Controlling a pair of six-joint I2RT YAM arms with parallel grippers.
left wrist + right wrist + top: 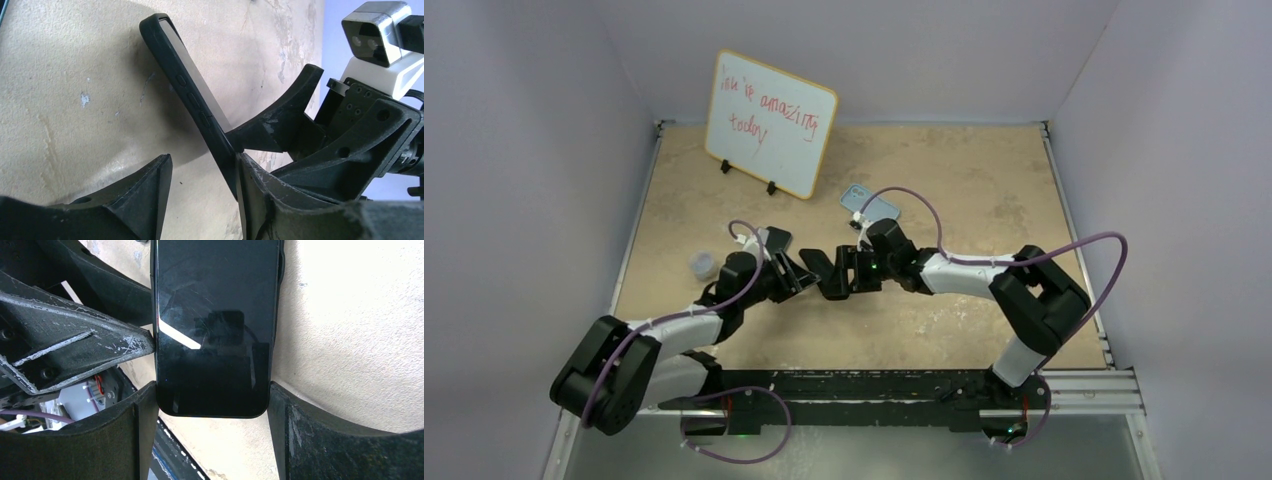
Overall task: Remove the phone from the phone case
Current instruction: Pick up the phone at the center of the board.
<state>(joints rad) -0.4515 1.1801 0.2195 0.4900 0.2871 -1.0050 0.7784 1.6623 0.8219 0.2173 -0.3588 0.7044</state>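
Phone (215,330), seated in its black phone case (190,95), is held above the bench (954,330) at centre frame in the top view. Right gripper (212,390) pinches it across its width near one end. Left gripper (205,157) is spread: one finger touches the case, the other stands apart.

- The phone (215,330) runs off the top edge of the right wrist view, so its upper end is unseen.
- The lower end of the phone case (187,92) is hidden behind a finger of the left claw (204,155).
- From above, the phone is too small and dark to make out.
- The whiteboard (769,122) carries red writing, only partly legible.
- A small pale thing (703,265) on the desk (984,180) is too small to name.
- A blue object (871,205) is partly covered by the right arm (964,272).
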